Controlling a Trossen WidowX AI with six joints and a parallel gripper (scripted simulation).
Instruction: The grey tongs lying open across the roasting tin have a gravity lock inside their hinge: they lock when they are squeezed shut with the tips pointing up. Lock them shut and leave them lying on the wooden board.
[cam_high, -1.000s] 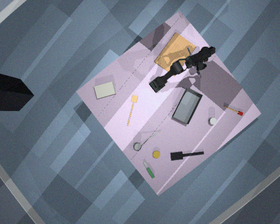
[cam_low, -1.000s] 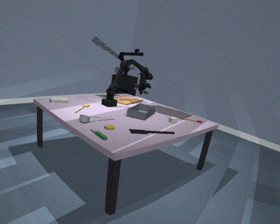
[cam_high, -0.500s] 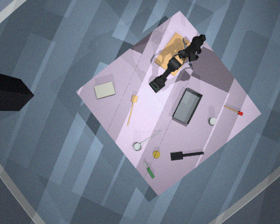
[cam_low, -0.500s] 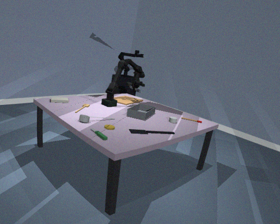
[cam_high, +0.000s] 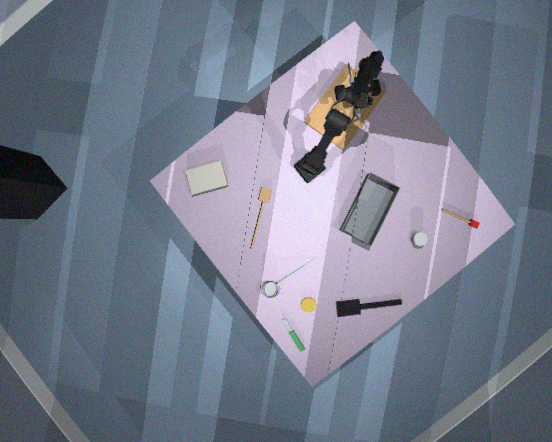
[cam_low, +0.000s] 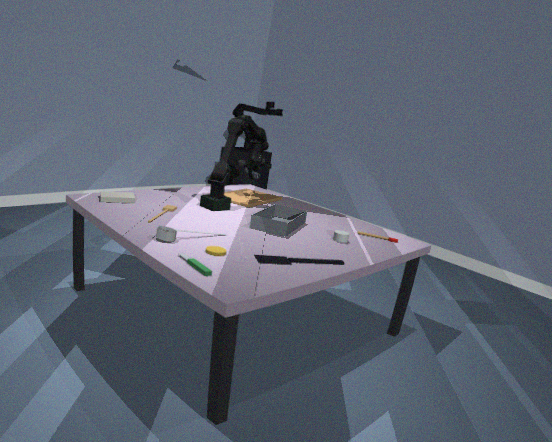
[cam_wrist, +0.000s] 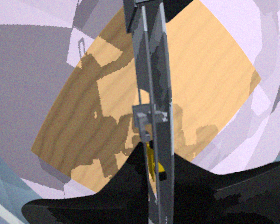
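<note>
My gripper (cam_wrist: 147, 146) is shut on the grey tongs (cam_wrist: 162, 75) (cam_high: 350, 73). In the wrist view they run from top to bottom between the dark fingers, their two long arms close together with a narrow gap. The tongs are held above the wooden board (cam_high: 325, 112) (cam_low: 265, 200) (cam_wrist: 215, 75), which lies flat below. In the top view the robot arm covers most of the tongs; in the exterior view it hides the gripper. Whether the tips point up, and whether the lock is engaged, cannot be told. The roasting tin (cam_high: 372, 210) (cam_low: 267, 225) holds no tongs.
The arm's base (cam_high: 310, 170) (cam_low: 215, 202) stands beside the board. A pale block (cam_high: 206, 178), wooden spatula (cam_high: 265, 195), strainer (cam_high: 270, 289), yellow disc (cam_high: 308, 304), green-handled tool (cam_high: 296, 341), black spatula (cam_high: 348, 307), white cylinder (cam_high: 419, 239) and red-tipped brush (cam_high: 474, 224) lie on the table.
</note>
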